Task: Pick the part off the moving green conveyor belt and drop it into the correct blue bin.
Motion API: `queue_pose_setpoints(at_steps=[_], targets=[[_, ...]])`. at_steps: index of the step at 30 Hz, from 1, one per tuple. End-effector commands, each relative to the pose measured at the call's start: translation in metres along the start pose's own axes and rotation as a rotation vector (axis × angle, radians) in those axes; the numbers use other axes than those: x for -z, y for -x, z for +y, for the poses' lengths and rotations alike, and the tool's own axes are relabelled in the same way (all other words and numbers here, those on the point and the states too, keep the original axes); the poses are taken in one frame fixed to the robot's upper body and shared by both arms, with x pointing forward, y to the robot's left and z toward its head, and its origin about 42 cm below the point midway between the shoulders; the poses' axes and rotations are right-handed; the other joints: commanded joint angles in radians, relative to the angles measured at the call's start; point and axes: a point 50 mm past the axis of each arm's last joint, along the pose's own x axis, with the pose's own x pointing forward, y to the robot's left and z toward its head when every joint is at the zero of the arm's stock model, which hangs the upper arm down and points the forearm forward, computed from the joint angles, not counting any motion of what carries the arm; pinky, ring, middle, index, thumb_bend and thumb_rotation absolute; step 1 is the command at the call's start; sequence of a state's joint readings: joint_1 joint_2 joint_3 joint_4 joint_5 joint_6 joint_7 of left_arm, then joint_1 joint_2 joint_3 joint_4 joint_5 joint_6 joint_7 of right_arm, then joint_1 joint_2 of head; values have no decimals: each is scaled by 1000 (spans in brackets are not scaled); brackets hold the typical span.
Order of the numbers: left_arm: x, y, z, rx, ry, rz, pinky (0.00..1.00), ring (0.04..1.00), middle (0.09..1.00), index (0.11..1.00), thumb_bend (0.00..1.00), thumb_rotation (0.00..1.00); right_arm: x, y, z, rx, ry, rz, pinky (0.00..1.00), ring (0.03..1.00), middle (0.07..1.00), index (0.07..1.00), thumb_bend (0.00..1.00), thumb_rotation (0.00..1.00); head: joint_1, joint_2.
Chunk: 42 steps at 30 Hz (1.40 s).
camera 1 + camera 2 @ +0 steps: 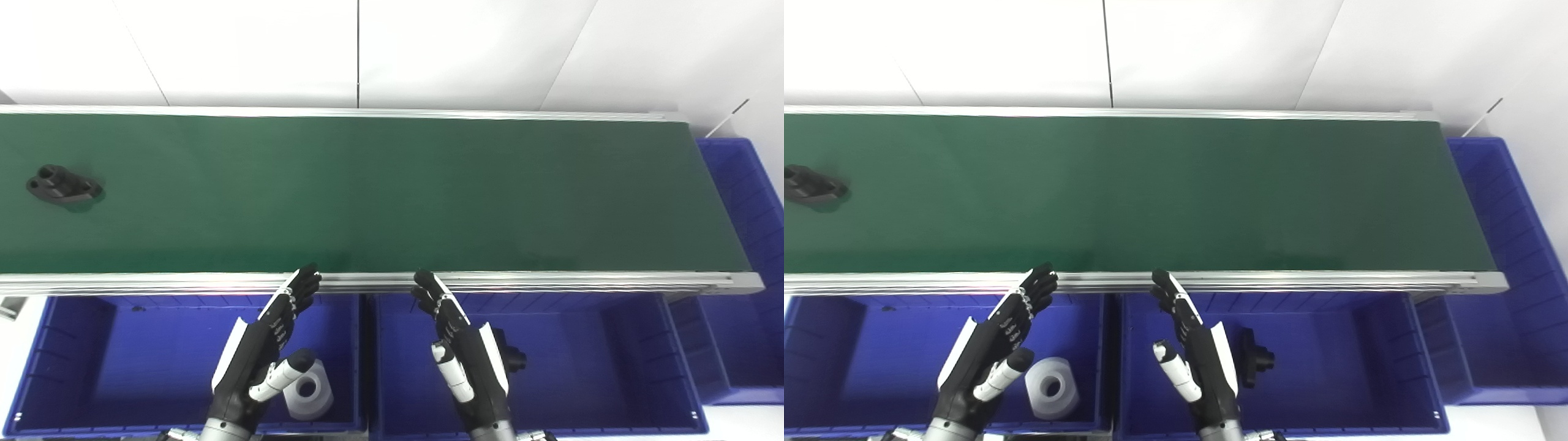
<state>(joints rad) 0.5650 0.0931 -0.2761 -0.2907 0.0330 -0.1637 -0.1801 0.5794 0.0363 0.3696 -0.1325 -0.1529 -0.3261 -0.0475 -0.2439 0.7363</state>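
Both hands, the left hand (260,361) and the right hand (462,355), are waiting empty with fingers spread, palms facing each other above the blue bins (73,367), fingertips near the belt rail. The black part (62,185) is lying far left on the green conveyor belt (392,190), well apart from them. I think the left hand should be reaching only when the part is coming near, closing around its body.

Conveyor belt (380,190): dark green, matt, smooth, rubber-like sheet. Side rails (551,280): brushed silver metal, faint sheen. Bins: left bin (79,367), right bin (588,367) and end bin (750,202) at 3 o'clock, all blue moulded plastic, ribbed walls, slight gloss. Part (62,185) at 9 o'clock: black, matt, looks cast or moulded. White cylinder (310,388): matt plastic. Black piece (1254,362): matt. Left hand (266,349) and right hand (459,349): black and white glossy plastic shells.
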Motion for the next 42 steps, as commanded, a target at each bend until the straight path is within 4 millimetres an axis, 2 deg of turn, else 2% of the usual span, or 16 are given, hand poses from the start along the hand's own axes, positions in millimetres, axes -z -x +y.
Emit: queue_pose_setpoints(at_steps=[1, 15, 24, 27, 42], targets=[[-5, 0, -3, -4, -13, -61, 912, 921, 918, 901, 846, 759, -10, -4, 12, -12, -42, -33, 916, 903, 926, 925, 839, 935, 0, 1], [-6, -1, -5, -14, 16, -65, 916, 925, 924, 901, 870, 743, -9, -3, 9, -14, -36, -29, 915, 900, 930, 932, 821, 940, 13, 1], [-6, -3, -7, -16, 3, -86, 914, 921, 923, 906, 834, 752, -7, -2, 8, -17, -38, -19, 919, 904, 931, 931, 840, 943, 13, -1], [-6, -2, -7, -16, 9, -71, 914, 920, 921, 900, 864, 750, -7, -2, 8, -20, -32, -21, 909, 899, 929, 931, 824, 942, 12, -2], [-7, -3, -7, -12, 4, -76, 913, 921, 921, 903, 849, 748, -7, -2, 7, -21, -32, -15, 905, 894, 925, 926, 833, 931, 11, -1]])
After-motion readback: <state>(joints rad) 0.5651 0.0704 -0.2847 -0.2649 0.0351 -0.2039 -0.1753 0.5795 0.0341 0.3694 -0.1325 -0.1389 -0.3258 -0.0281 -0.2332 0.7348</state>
